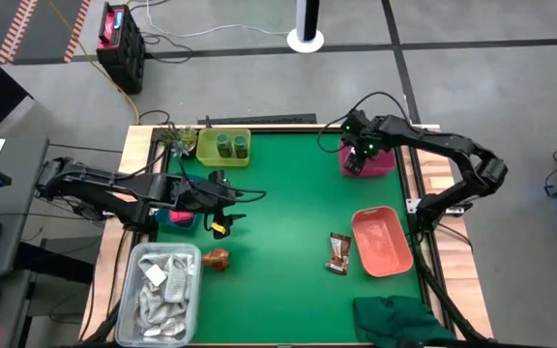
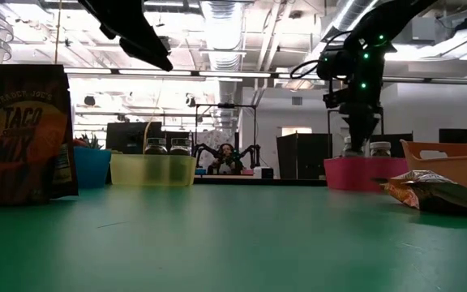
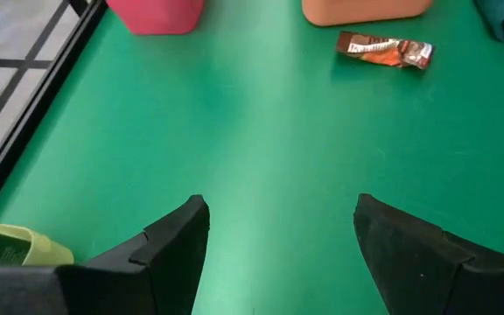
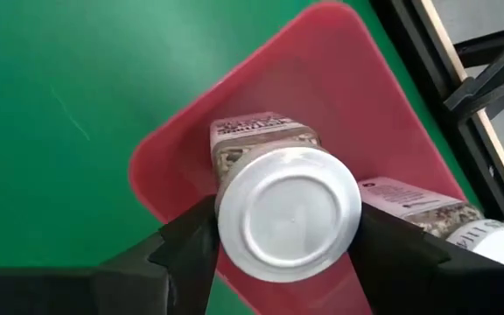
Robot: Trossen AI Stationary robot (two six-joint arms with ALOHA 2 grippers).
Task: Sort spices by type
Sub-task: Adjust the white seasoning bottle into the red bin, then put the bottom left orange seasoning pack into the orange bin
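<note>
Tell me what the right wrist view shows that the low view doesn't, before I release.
Only the right wrist view: looking down into the pink bin, the right gripper brackets an upright white-capped bottle, with a second bottle standing beside it inside the bin.

Only the low view: the taco mix packet standing on the mat, the yellow bin with two jars, a sachet, and the orange bin.

Both: the right gripper over the pink bin, with bottles in it.

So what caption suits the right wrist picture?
Right gripper around a white-capped bottle in the pink bin, beside another bottle.
</note>
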